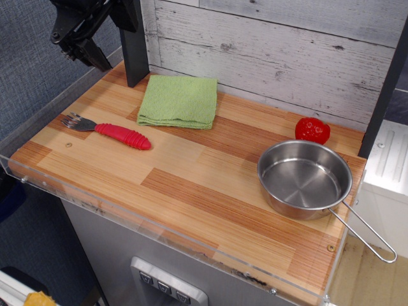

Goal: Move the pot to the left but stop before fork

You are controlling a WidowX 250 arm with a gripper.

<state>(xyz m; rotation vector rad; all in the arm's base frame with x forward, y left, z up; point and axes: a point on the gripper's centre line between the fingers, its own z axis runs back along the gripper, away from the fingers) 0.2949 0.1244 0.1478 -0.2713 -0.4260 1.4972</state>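
Item 1, pot (305, 180): shallow steel pan, empty, upright on the wooden counter (191, 185) toward four o'clock of the board; wire loop handle (363, 234) points to about four o'clock and overhangs the counter's corner, likely the easiest place to take hold; untouched, so the move has not begun.

Item 2, fork (108, 131): red ribbed handle, tines toward nine o'clock; lies flat near the nine o'clock edge, well apart from the pot; it marks the stopping line, so the pot should halt short of the handle's tip.

Item 3, gripper (86, 48): dark, raised above the counter's eleven o'clock corner, holding nothing; whether its jaws are parted or closed cannot be told from this angle; parked far from the pot, it must cross the whole board.

Item 4, green cloth (178, 101): folded, at twelve o'clock, behind the pot's likely path; probably no obstacle.

Item 5, strawberry (312, 129): red, just beside the pot at its twelve o'clock; could be nudged during the approach.

Item 6, bare wood between pot and fork: nothing stands in the way.
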